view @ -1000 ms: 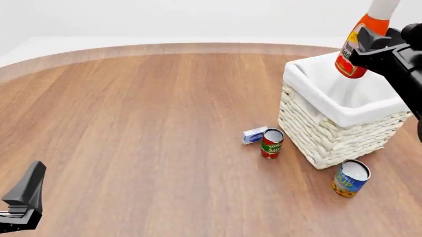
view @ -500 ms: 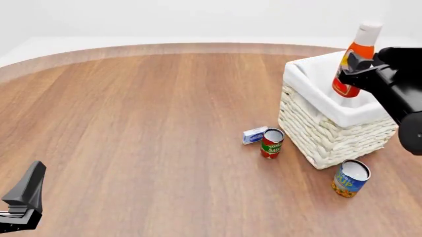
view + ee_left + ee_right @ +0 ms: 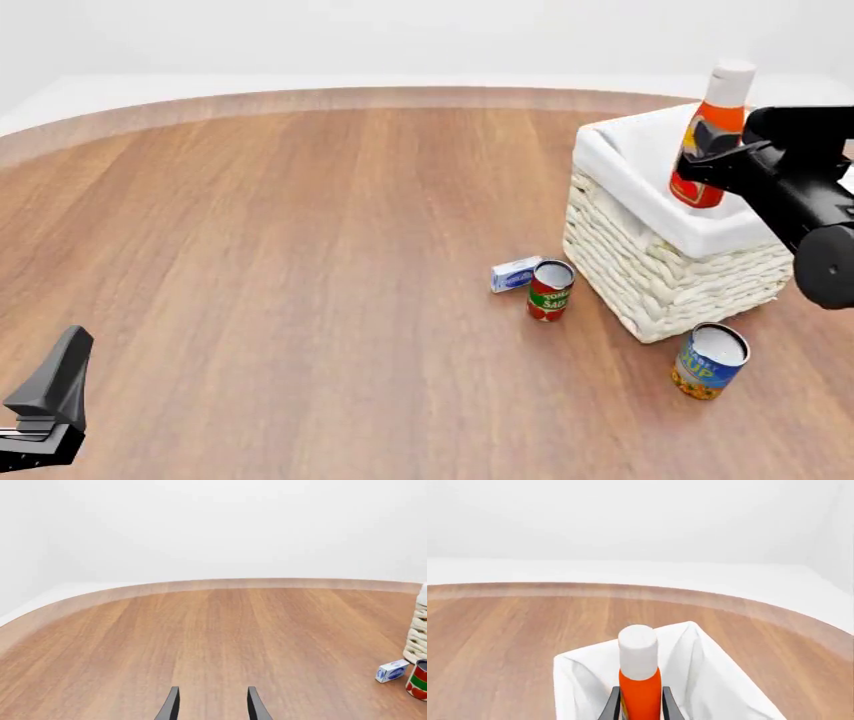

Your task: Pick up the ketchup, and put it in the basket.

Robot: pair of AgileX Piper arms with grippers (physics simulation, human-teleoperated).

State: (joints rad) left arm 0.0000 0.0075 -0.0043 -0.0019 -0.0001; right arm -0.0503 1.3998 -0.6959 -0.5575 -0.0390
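Observation:
The ketchup (image 3: 703, 140) is an orange-red bottle with a white cap, upright inside the opening of the basket (image 3: 667, 270). My right gripper (image 3: 721, 160) is shut on the ketchup and holds it over the basket's white liner. In the right wrist view the ketchup (image 3: 640, 685) stands between the fingers (image 3: 612, 707), with the basket's liner (image 3: 707, 680) behind and around it. My left gripper (image 3: 47, 405) rests at the near left of the table; in the left wrist view its fingers (image 3: 170, 707) stand apart and empty.
A red-and-green tomato sauce can (image 3: 550, 290) and a small blue-and-white box (image 3: 515, 273) stand just left of the basket. A blue-and-yellow can (image 3: 710, 361) stands in front of the basket. The can (image 3: 419, 680) and box (image 3: 391, 670) also show in the left wrist view.
My right gripper has lowered the ketchup and brought it toward the basket's middle, from high above the rim down into the opening. The left arm has not moved.

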